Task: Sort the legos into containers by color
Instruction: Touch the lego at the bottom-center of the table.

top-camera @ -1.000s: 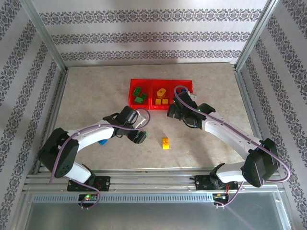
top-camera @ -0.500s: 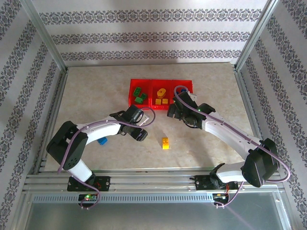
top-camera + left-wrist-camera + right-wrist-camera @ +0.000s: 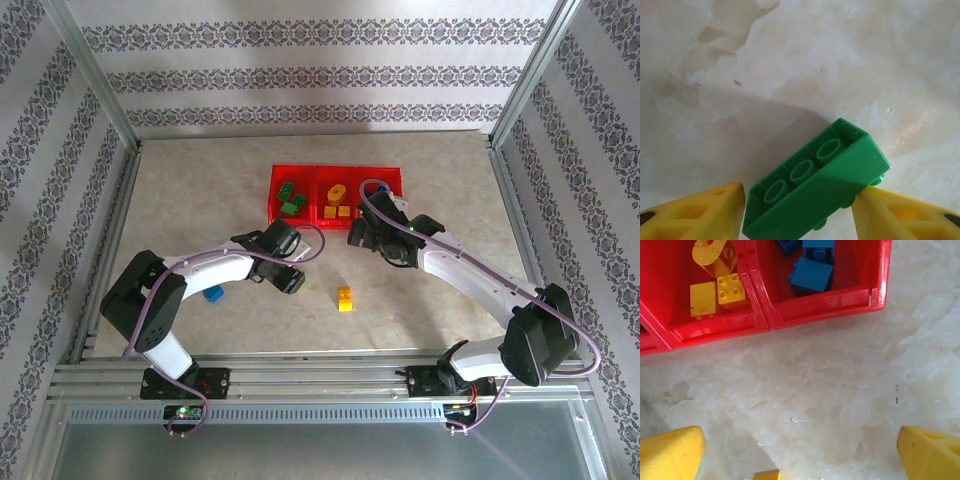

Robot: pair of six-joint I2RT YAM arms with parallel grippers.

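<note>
A green lego (image 3: pixel 815 195) lies tilted on its side, hollow underside showing, between the yellow fingers of my left gripper (image 3: pixel 800 202), which are still partly open. From above, the left gripper (image 3: pixel 290 280) is low over the table's middle left. My right gripper (image 3: pixel 358 238) stands open over bare table just in front of the red tray (image 3: pixel 300 168), nothing between its fingers (image 3: pixel 670 452). The tray's containers hold green legos (image 3: pixel 289 198) on the left, yellow ones (image 3: pixel 715 290) in the middle and blue ones (image 3: pixel 812 275) on the right.
A yellow lego (image 3: pixel 345 298) lies loose on the table between the arms, its top edge (image 3: pixel 766 475) showing under the right gripper. A blue lego (image 3: pixel 212 294) lies beside the left forearm. Metal frame posts and patterned walls close in the table.
The left gripper has dropped slightly toward the table and its fingers have closed in on the green lego. The right arm has stayed still.
</note>
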